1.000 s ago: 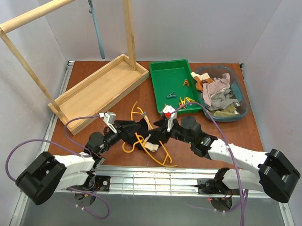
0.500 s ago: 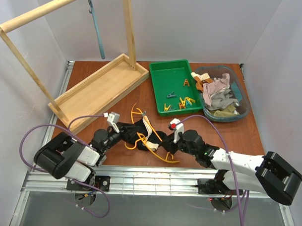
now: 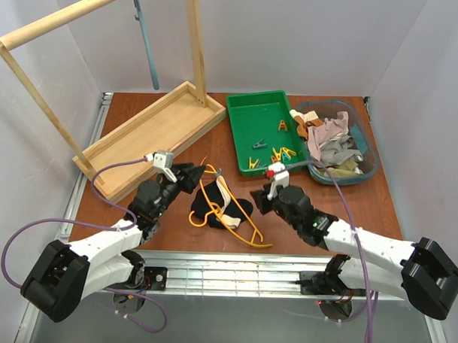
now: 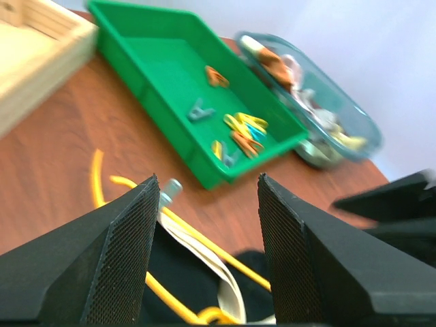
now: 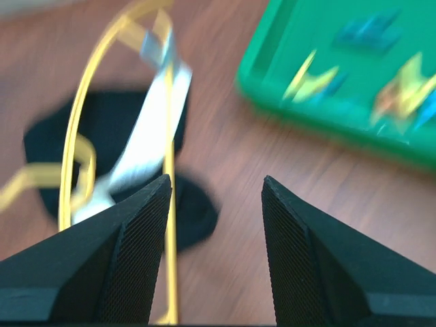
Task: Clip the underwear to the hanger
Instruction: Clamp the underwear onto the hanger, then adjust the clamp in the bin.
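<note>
- The small black fabric underwear [image 3: 241, 206] lies on the worktop [image 3: 363, 199], under the thin yellow-orange plastic hanger [image 3: 251, 238].
- The left pincer [image 3: 193, 175] and the right pincer [image 3: 259, 203] flank it, both released and empty.
- Clipped at only one end, it may slip off a lifted hanger at the other.

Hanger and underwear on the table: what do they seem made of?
The hanger looks like thin, smooth yellow-orange plastic: slim, evenly coloured, holding its curves. The underwear looks like soft matte black fabric with a cream band, lying limp and crumpled.
</note>
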### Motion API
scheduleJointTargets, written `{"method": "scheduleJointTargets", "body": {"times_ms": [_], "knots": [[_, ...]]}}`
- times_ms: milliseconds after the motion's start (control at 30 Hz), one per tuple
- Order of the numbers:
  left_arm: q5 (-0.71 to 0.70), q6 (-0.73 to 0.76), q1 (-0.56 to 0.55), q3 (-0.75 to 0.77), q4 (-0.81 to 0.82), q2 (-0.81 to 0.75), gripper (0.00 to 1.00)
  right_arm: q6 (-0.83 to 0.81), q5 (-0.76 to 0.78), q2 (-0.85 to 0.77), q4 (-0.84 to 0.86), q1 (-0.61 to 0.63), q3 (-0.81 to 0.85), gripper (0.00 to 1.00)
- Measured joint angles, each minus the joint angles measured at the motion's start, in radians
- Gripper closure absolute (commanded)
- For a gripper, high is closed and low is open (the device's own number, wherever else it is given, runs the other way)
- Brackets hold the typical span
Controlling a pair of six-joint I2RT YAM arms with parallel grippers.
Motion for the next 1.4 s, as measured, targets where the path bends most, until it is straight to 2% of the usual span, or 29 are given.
{"method": "scheduleJointTargets", "body": {"times_ms": [167,233,367,600,700,1133,1233,1400], "knots": [[-0.041,0.014,0.02,0.078,-0.1,0.018,0.48,-0.074,0.004,0.154,-0.02,-0.153,0.301,0.51],[-0.046,0.021,0.026,0.078,-0.139,0.016,0.48,-0.088,-0.024,0.277,-0.029,-0.259,0.457,0.51],[-0.052,0.034,0.035,0.077,-0.196,0.008,0.47,-0.111,-0.069,0.55,-0.068,-0.394,0.712,0.52],[-0.051,0.038,0.057,0.07,-0.224,-0.052,0.47,-0.106,-0.156,1.001,-0.208,-0.49,1.003,0.52],[-0.048,0.039,0.061,0.065,-0.224,-0.066,0.47,-0.1,-0.17,1.119,-0.27,-0.497,1.089,0.52],[-0.014,0.037,0.068,0.026,-0.224,-0.09,0.47,-0.067,-0.181,1.177,-0.342,-0.492,1.21,0.55],[-0.007,0.037,0.068,0.025,-0.224,-0.094,0.47,-0.058,-0.172,1.176,-0.353,-0.49,1.196,0.55],[0.009,0.037,0.068,0.024,-0.223,-0.095,0.47,-0.054,-0.12,1.123,-0.335,-0.486,1.083,0.53]]}}
